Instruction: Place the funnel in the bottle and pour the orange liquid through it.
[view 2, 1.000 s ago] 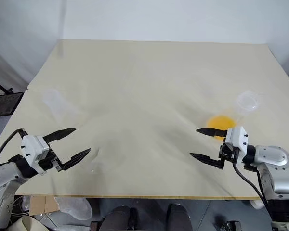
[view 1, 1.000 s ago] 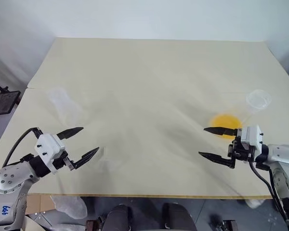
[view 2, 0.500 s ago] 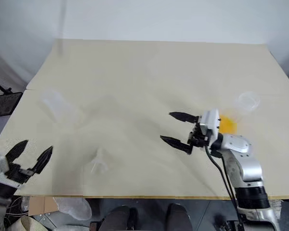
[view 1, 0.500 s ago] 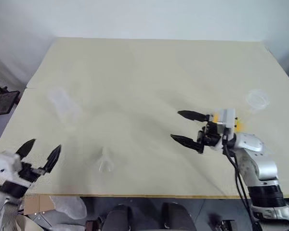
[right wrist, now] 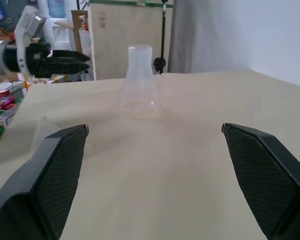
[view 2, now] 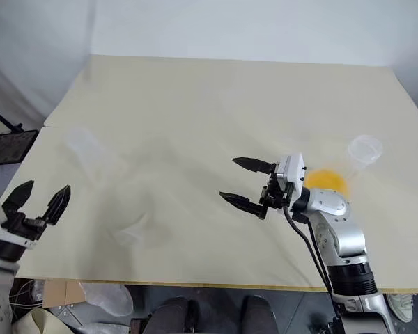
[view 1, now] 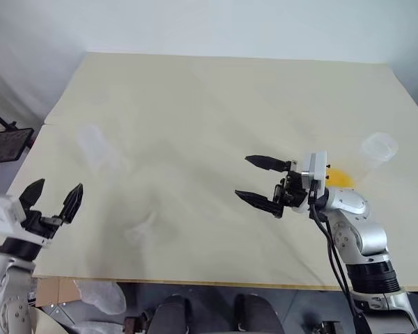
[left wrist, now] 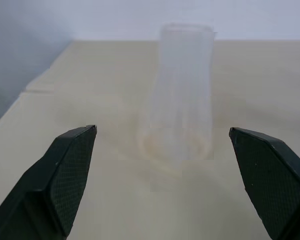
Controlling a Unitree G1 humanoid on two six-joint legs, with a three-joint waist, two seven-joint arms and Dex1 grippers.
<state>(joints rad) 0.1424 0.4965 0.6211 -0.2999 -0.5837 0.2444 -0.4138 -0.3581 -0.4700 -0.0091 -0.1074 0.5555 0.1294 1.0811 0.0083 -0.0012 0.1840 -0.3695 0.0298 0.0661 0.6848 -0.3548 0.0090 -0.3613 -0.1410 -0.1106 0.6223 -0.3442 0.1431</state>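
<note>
risk: funnel (view 1: 141,227) easily being missed, nearly see-through | bottle (left wrist: 179,95) maybe getting knocked | grippers: left (view 1: 53,200), right (view 1: 258,181) being held wide, empty

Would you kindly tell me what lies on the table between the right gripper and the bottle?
Only bare table lies between the right gripper and the bottle; the right wrist view shows that stretch, with the funnel off to one side.
</note>
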